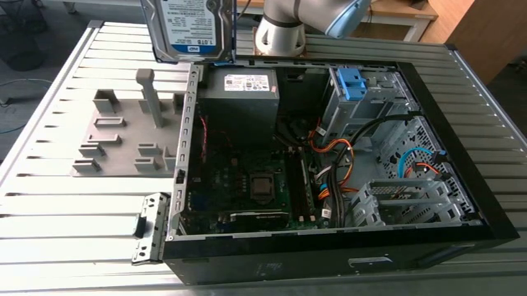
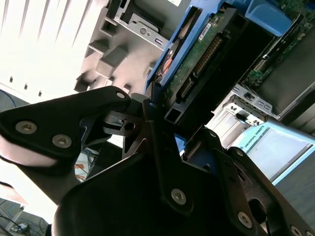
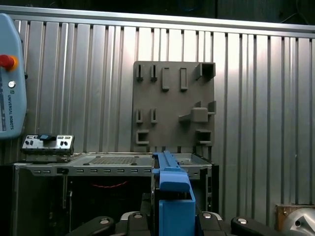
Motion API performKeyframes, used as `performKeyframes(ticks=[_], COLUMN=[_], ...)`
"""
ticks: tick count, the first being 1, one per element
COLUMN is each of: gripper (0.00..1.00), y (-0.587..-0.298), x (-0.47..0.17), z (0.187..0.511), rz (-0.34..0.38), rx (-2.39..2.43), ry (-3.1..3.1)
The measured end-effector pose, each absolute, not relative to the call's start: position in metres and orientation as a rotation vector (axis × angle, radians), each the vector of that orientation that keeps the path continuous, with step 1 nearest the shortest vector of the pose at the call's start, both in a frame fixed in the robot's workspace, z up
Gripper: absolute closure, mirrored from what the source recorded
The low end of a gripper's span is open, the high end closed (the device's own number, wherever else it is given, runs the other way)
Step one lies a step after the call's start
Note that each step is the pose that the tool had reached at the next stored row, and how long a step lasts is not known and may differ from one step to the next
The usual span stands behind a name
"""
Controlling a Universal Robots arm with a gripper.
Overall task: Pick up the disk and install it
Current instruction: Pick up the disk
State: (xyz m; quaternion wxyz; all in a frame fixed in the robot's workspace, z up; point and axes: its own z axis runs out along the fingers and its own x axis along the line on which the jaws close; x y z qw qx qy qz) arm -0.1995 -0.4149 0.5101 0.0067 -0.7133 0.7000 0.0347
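disk (image 1: 187, 28) up high, label side out, hanging over the far edge of the open case (image 1: 329, 253), near the grey fixture (image 1: 115, 154) on the slatted worktop (image 1: 49, 203). in the second wrist view the tool (image 2: 173, 119) is clamped onto the disk's blue frame, circuit-board side showing. a blue bracket (image 1: 352, 83) sits in the case's drive cage, towards the exterior view's right.
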Motion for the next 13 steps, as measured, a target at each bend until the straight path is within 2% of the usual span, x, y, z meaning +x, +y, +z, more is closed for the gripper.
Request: performKeyframes(ticks=[13], gripper=[0.64], y=[-0.4216], x=[-0.1942], z=[0.5091], rz=[0.109], rx=[-2.231], ry=[2.190])
